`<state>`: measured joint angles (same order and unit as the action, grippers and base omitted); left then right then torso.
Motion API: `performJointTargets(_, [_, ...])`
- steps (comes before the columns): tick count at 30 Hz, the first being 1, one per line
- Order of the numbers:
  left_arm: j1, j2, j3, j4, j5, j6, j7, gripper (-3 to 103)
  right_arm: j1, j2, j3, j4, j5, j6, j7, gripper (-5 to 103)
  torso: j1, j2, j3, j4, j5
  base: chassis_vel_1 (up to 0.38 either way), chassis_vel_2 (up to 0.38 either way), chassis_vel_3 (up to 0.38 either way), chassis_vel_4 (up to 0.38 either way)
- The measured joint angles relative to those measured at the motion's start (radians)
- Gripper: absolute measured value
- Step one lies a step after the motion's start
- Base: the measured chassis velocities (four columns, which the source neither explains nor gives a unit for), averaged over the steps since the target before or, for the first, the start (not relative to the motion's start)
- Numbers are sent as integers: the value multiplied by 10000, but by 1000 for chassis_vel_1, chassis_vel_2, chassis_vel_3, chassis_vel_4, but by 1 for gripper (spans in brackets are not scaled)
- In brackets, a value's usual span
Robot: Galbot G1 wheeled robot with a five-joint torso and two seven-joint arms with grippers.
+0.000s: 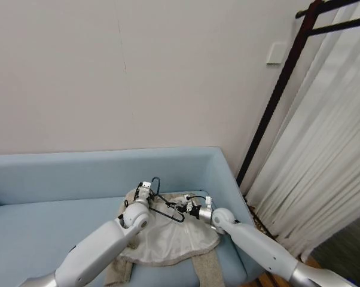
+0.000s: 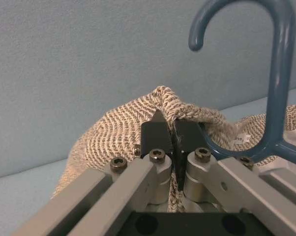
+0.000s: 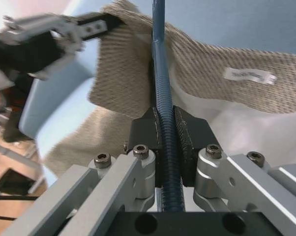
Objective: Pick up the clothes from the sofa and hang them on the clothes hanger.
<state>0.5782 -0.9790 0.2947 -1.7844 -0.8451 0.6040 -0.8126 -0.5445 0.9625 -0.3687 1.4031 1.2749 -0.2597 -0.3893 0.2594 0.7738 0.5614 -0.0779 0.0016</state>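
On the sofa seat, close under the head camera, the knit garment lies spread with its pale lining up and beige ends trailing toward the seat's front. Just beyond it, at the collar end, both arms meet. The left claw is pressed together on a thin fold of the knit collar, raising it into a small peak. The right claw is clamped on the ribbed blue arm of the hanger, whose hook stands up just beside the left claw, near the backrest. Farther off, past the sofa's right arm, the dark clothes rack stands beside a white curtain, well apart from the garment.

The weak spot looks to be the left pinch. It bites only a narrow ridge of loose knit, which could stretch and slip free under the garment's weight. The hanger is held along one arm alone, so it could twist in the grip once loaded. If only one shoulder is seated, the garment would likely slide off on the way to the rack. The trailing cloth might also drag on the sofa arm.
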Motion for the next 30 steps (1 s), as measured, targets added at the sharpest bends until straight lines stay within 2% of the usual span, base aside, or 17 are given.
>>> performJointTargets(1, [91,-7,-27,67,14,3,0,1,40,77,-34,-180,-334,5,155,8,0,0,0,1,0,0,0,0,0])
performJointTargets(8, [528,-186,-193,371,235,-3,22,1,114,414,-226,-526,-1034,61,569,8,0,1,0,0,-3,0,0,0,0])
performJointTargets(11, [761,-404,-253,727,397,-15,31,1,285,870,-244,-1035,-1478,148,858,8,0,1,0,1,-2,0,0,0,0])
performJointTargets(13, [782,-441,-256,799,413,-16,35,1,325,932,-247,-1127,-1561,156,878,8,-1,1,0,1,-2,0,0,0,0])
performJointTargets(16, [864,-668,-262,1204,563,-35,55,1,547,1164,-324,-1578,-2175,257,892,8,0,1,0,1,-2,0,0,0,0])
performJointTargets(26, [520,-1552,-121,2633,1023,-413,417,1,945,1685,-392,-2549,-3896,737,1069,8,0,1,1,1,0,0,0,0,0])
performJointTargets(30, [334,-1859,-52,3020,1028,-568,565,1,978,1766,-411,-2723,-4170,912,1254,8,0,1,1,1,0,0,0,0,0])
